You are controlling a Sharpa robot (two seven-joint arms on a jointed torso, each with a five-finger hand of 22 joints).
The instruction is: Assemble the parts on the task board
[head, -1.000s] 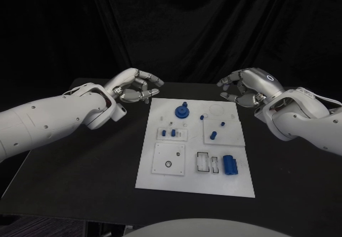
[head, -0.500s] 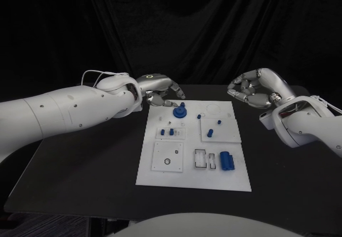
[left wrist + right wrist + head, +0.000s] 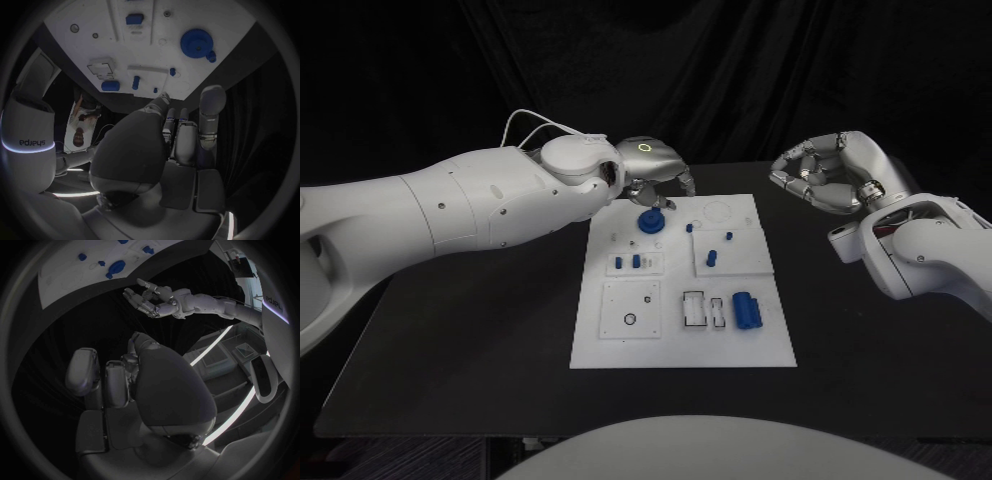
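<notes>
A black table (image 3: 473, 330) before black drapes (image 3: 733, 70).

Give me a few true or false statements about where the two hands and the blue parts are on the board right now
1. The left hand is at the far end of the task board, close to the blue gear. True.
2. The right hand holds the blue cylinder. False: it holds nothing, and its fingers are curled in, off to the side of the board.
3. The blue cylinder lies on the board's near half. True.
4. The blue gear is in the left hand's fingers. False: it sits on the board, and the left hand holds nothing.
</notes>
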